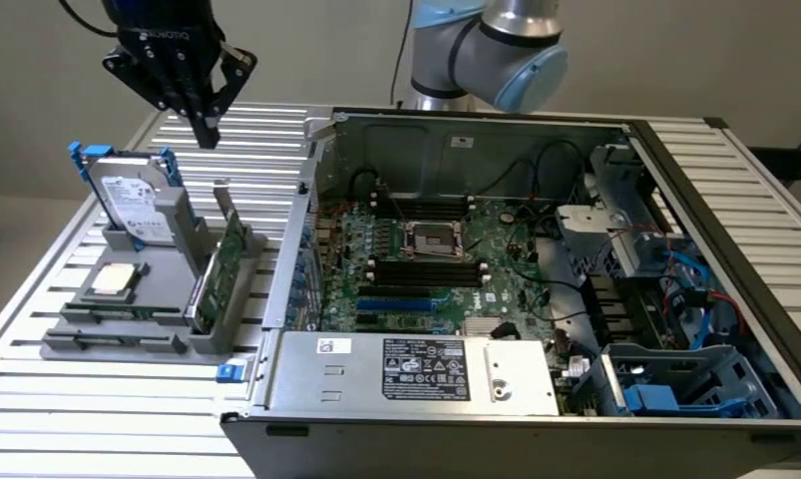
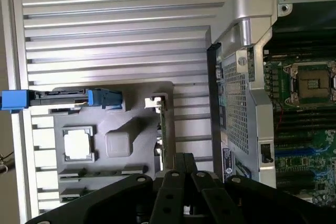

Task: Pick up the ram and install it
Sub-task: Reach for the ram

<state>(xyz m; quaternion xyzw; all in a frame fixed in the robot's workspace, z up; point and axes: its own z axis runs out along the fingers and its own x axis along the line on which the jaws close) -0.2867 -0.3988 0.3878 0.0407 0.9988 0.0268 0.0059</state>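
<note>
At exterior view's upper left, my gripper (image 1: 207, 130) hangs closed, empty; ram (image 1: 203, 294) stands on edge in gray holder (image 1: 108, 346), well below, ungrasped; motherboard slots (image 1: 427, 271) look bare. Wrist view: my fingers (image 2: 168, 198) together over holder; pickup, install both left.

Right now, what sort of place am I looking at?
Probably a robotics lab's computer-assembly test bench: a robot arm, an open computer case on a slatted metal table, and a hard drive racked in a grey holder.

The ribbed silver metal tabletop (image 1: 108, 409) is carrying a grey plastic parts holder (image 1: 108, 344) and, just beside it, an open grey metal computer case (image 1: 414, 140).
</note>
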